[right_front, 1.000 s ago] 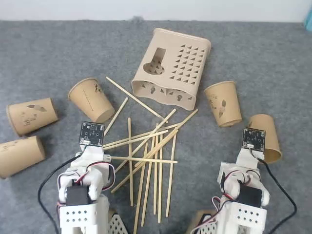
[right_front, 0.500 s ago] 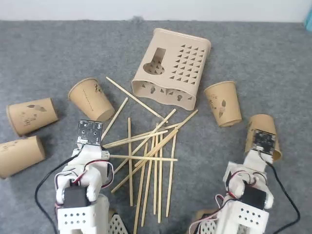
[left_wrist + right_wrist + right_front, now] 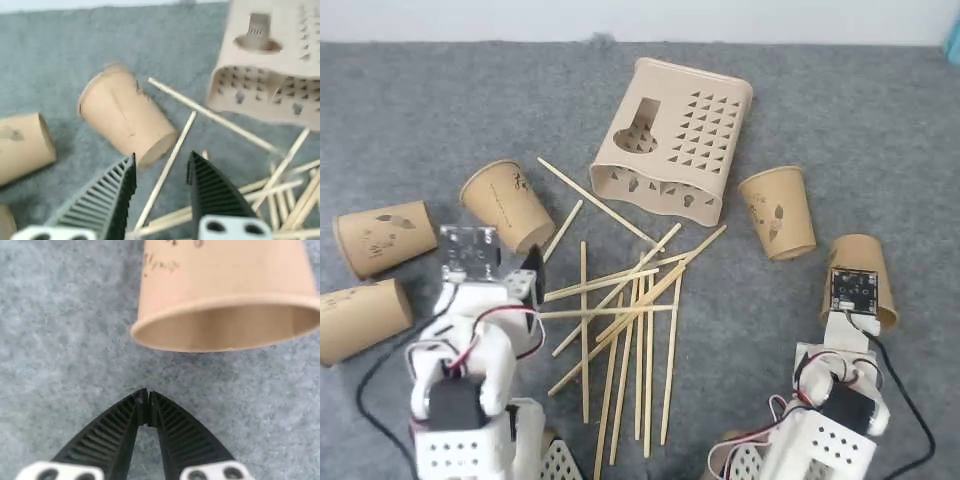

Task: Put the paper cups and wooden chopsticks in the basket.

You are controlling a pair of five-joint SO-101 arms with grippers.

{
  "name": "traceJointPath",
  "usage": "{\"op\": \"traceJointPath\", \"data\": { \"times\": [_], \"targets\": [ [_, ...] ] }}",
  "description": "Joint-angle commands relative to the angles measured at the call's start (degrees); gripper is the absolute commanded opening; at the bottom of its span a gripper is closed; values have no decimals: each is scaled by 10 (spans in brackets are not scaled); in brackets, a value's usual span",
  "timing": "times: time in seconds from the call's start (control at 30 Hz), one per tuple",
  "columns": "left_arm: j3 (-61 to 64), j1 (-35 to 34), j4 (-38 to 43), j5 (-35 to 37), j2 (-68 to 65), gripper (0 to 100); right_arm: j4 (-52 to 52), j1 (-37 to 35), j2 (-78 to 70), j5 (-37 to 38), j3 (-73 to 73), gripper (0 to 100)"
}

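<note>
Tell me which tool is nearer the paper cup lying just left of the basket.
Left. The left tool hangs open just before that cup; the right tool, shut, is across the chopsticks at another cup.

Grey felt tabletop [image 3: 880,120] w/ white wall [image 3: 620,20] behind.

White left arm [image 3: 470,320]; black ribbed pincer [image 3: 162,156].

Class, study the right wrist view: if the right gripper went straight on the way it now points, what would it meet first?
Probably the paper cup lying on its side just ahead. The shut right gripper points at one edge of its open rim, with a gap between them.
</note>
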State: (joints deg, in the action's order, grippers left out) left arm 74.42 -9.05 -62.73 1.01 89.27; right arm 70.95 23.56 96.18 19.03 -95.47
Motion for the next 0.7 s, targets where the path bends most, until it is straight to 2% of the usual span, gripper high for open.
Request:
{"op": "traceJointPath", "data": {
  "times": [0.0, 0.13, 0.2, 0.47, 0.67],
  "targets": [
    [-120, 43, -4, 10, -171, 129, -7, 10, 10, 0, 7, 13],
    [-192, 96, 5, 13, -317, 126, -7, 10, 10, 1, 7, 13],
    [-214, 112, 35, 14, -380, 126, -7, 10, 10, 1, 7, 13],
    [-220, 120, 265, 28, -588, 130, -8, 10, 10, 4, 7, 13],
    [-221, 115, 484, 29, -759, 130, -8, 10, 10, 4, 8, 13]
  ]
}}
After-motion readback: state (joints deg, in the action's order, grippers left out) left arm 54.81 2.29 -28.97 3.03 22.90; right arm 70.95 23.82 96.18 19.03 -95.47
